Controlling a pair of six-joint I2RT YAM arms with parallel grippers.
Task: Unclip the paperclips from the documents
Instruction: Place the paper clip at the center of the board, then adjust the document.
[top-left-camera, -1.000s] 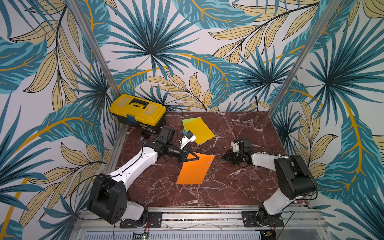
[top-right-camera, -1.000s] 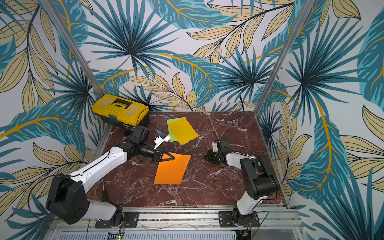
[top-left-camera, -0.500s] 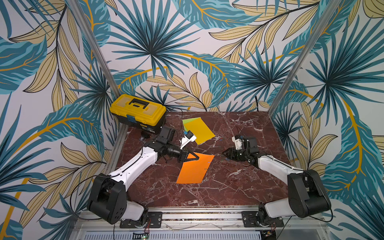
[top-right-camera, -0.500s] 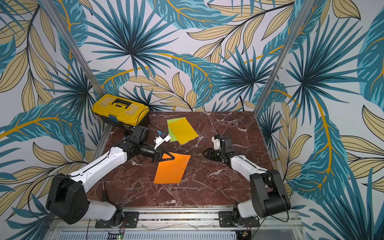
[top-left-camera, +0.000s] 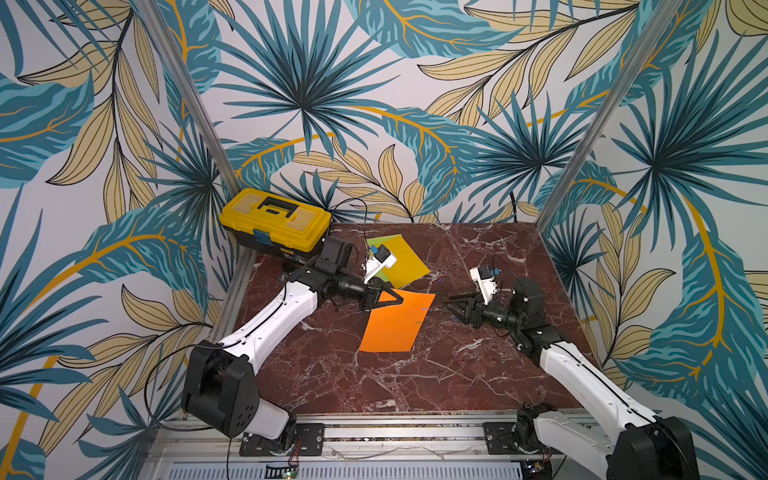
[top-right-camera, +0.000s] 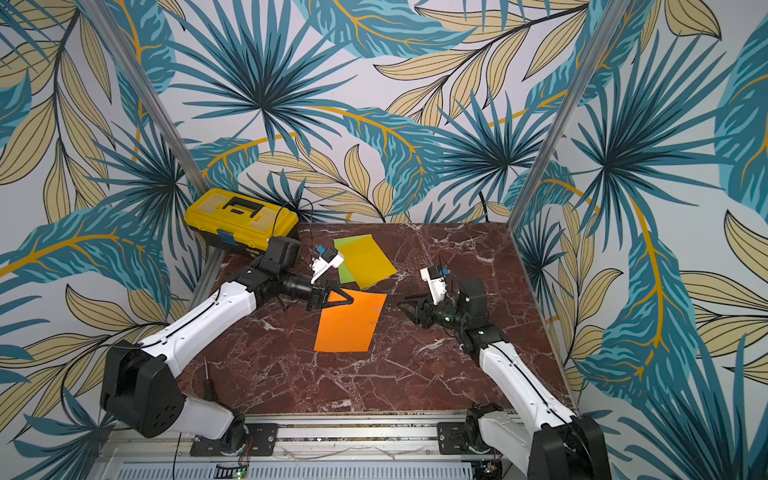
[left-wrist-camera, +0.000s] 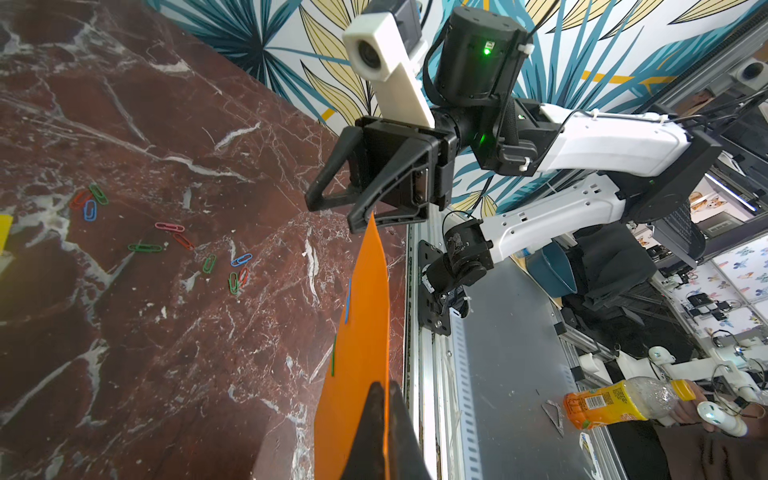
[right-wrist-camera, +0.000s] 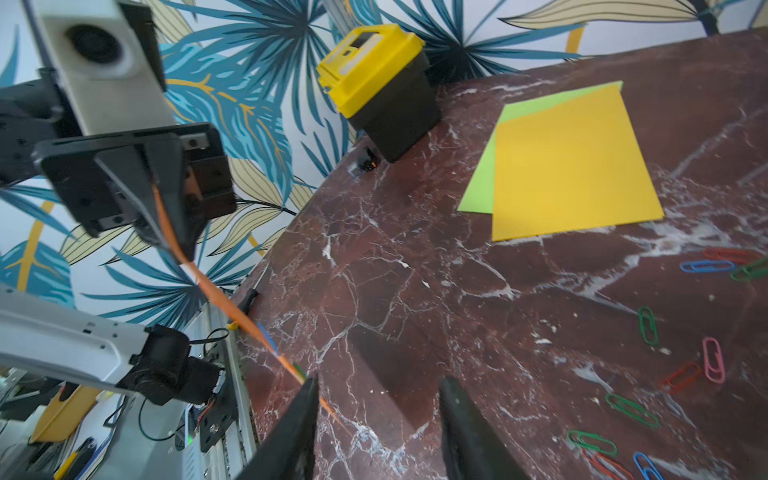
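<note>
Hold: left jaws clamp orange sheet (top-left-camera: 392, 322) corner, lifted for access | clips (left-wrist-camera: 347, 307) on its 3 o'clock edge | right jaws open beside them, likely next pull.

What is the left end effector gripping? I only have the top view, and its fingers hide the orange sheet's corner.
Observer: The left wrist view shows the left end effector shut on the edge of the orange sheet, holding that side raised.
Operator: Any clips left on that sheet?
Observer: Two, along one edge: a blue paperclip and a green paperclip.
Operator: Has the right side got hold of anything?
Observer: No. The right wrist view shows the right end effector open, gripping nothing, with the green paperclip close to one of its fingers.
</note>
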